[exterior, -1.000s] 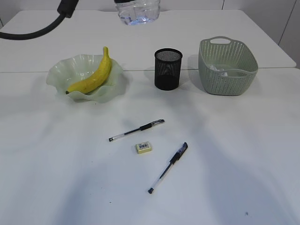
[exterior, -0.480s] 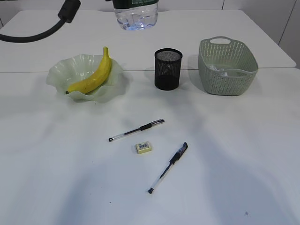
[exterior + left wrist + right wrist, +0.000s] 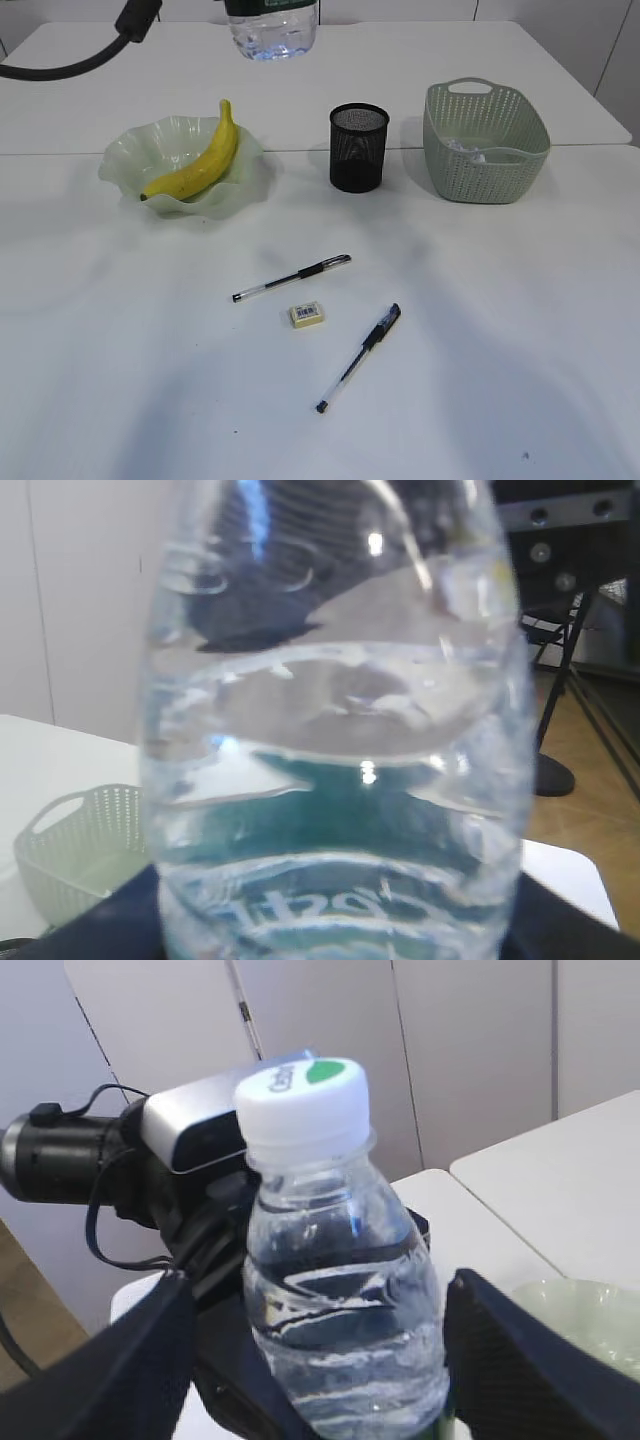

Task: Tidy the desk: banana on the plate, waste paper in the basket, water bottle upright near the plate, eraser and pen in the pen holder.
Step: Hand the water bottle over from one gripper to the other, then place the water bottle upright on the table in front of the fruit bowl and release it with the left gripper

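The clear water bottle (image 3: pixel 270 30) hangs upright above the back of the table, cut off by the top edge of the exterior view. It fills the left wrist view (image 3: pixel 330 730), where my left gripper (image 3: pixel 330 945) is shut on its labelled part. In the right wrist view the white-capped bottle (image 3: pixel 340 1290) stands between the wide-spread fingers of my right gripper (image 3: pixel 320 1360), which is open. The banana (image 3: pixel 200 155) lies on the pale green plate (image 3: pixel 125 160). Two pens (image 3: pixel 292 277) (image 3: pixel 358 358) and the eraser (image 3: pixel 306 315) lie on the table. The pen holder (image 3: pixel 358 148) is black mesh.
The green basket (image 3: pixel 487 140) at the back right holds white paper (image 3: pixel 470 150). A black cable (image 3: pixel 60 65) of the left arm runs across the back left. The table has a seam just behind the plate.
The bottle has shifted left and slightly up along the top edge of the exterior view. Nothing on the table has moved.
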Robot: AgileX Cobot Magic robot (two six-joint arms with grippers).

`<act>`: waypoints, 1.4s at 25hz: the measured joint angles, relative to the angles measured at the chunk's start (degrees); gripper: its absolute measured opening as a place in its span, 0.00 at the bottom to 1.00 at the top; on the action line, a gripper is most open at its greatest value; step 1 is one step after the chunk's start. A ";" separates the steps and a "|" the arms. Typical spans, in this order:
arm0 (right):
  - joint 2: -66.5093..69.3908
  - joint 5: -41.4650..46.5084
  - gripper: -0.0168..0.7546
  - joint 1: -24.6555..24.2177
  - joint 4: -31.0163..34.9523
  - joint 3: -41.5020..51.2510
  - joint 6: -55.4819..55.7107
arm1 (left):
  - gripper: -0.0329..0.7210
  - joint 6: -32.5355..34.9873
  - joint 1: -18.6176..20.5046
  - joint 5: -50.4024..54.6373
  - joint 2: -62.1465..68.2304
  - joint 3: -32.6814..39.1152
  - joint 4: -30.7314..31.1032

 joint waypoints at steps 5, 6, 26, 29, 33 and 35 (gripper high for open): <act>0.00 -2.20 0.76 0.00 -3.98 0.00 0.00 | 0.53 0.00 1.29 -2.02 0.00 0.00 0.00; 0.00 -2.90 0.76 0.00 -5.01 0.00 0.00 | 0.53 0.00 1.77 -2.42 0.00 0.00 0.00; 0.00 -16.68 0.76 0.00 -9.08 0.00 0.00 | 0.53 0.00 5.61 -3.75 0.00 0.00 0.00; 0.00 -18.39 0.76 0.00 -10.80 0.00 0.00 | 0.53 0.00 5.61 -5.09 0.00 0.00 0.00; 0.00 -19.94 0.76 0.00 -18.59 0.00 1.82 | 0.53 0.00 5.78 -6.06 0.00 0.00 0.14; 0.00 -21.48 0.76 -0.13 -23.45 0.00 4.03 | 0.53 0.00 6.03 -6.12 0.00 0.00 1.75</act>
